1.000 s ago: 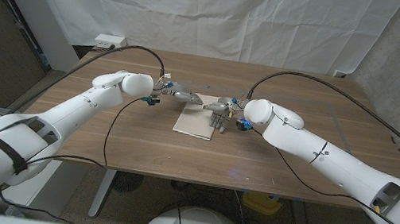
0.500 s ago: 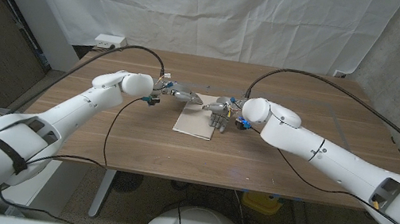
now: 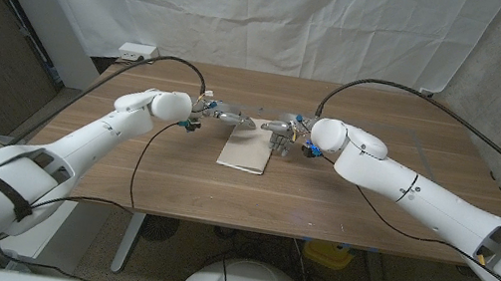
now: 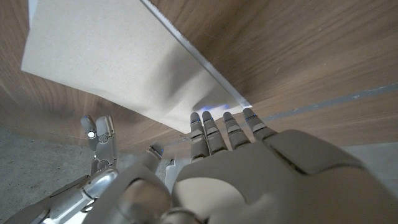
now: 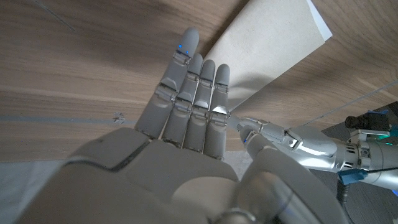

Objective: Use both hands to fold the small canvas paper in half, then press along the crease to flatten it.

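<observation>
The beige canvas paper (image 3: pixel 247 150) lies flat on the wooden table (image 3: pixel 342 200), a second layer showing along its edge (image 4: pixel 205 68). My left hand (image 3: pixel 224 114) is at the paper's far left corner, fingers (image 4: pixel 225 129) stretched out with their tips at the paper's (image 4: pixel 112 56) edge. My right hand (image 3: pixel 282 131) is at the far right corner, fingers (image 5: pixel 193 93) straight and close together beside the paper (image 5: pixel 267 56). Neither hand holds anything. The two hands face each other across the paper's far edge.
A white power box (image 3: pixel 138 49) sits at the table's far left corner. Black cables (image 3: pixel 380 86) arc from both wrists over the back of the table. A white curtain (image 3: pixel 271 13) hangs behind.
My right hand has drawn back from the paper's right edge toward its far right corner. The left hand has stayed put.
</observation>
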